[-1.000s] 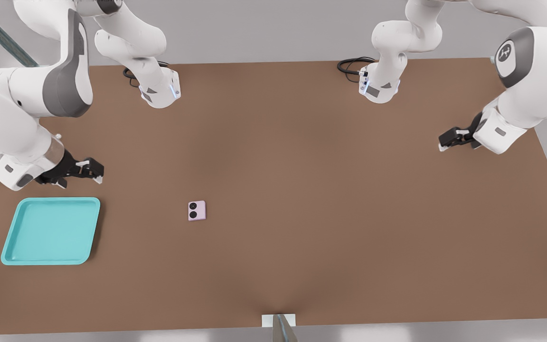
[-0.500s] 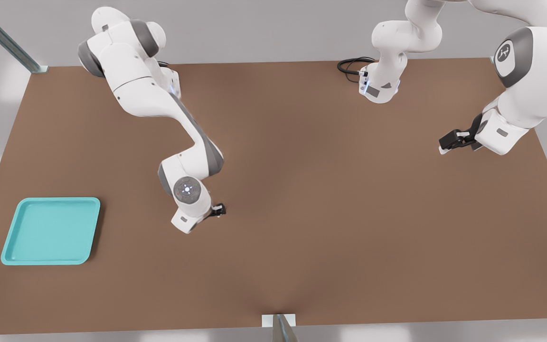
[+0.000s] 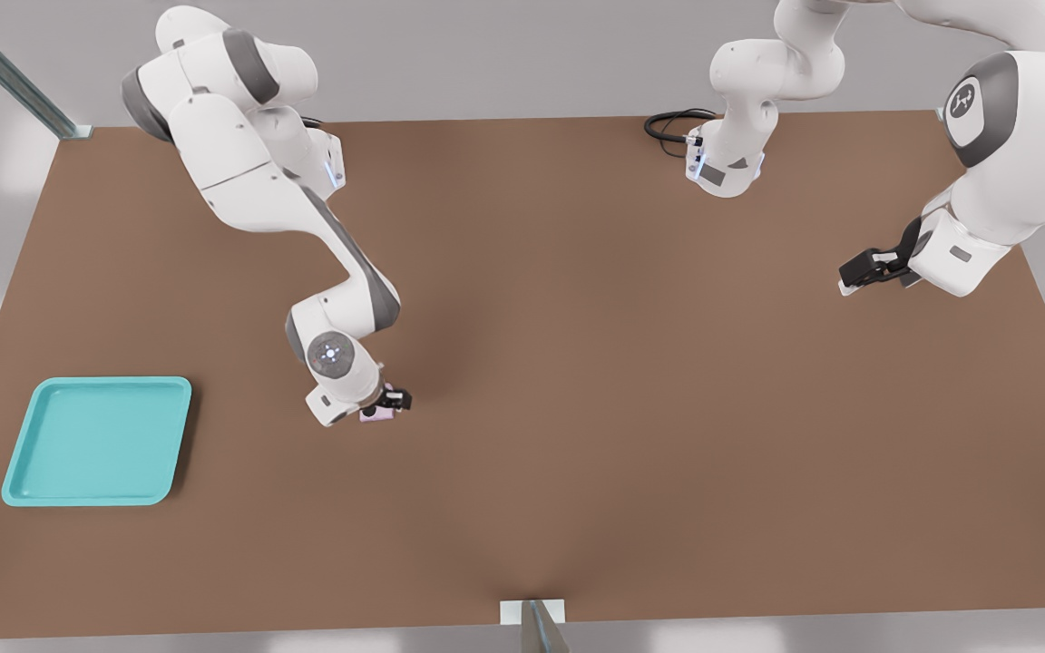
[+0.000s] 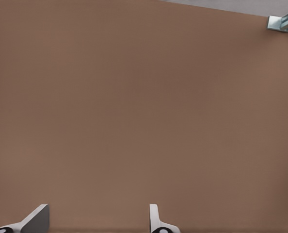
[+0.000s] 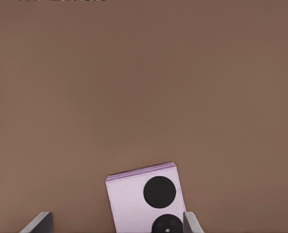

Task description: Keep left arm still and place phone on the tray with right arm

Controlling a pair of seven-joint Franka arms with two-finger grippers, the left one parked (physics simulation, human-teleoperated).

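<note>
Near the table's middle-left, the small pale pink folded phone lay flat between the spread, unclosed fingers of the black two-finger gripper. Stiff, light and probably slippery, it seemed best pinched across opposite edges, well right of the turquoise tray.

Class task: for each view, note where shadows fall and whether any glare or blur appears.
Front view: soft shadow on the table beside the gripper over the phone; tray edge shaded. Right wrist view: phone evenly lit, no glare.
</note>
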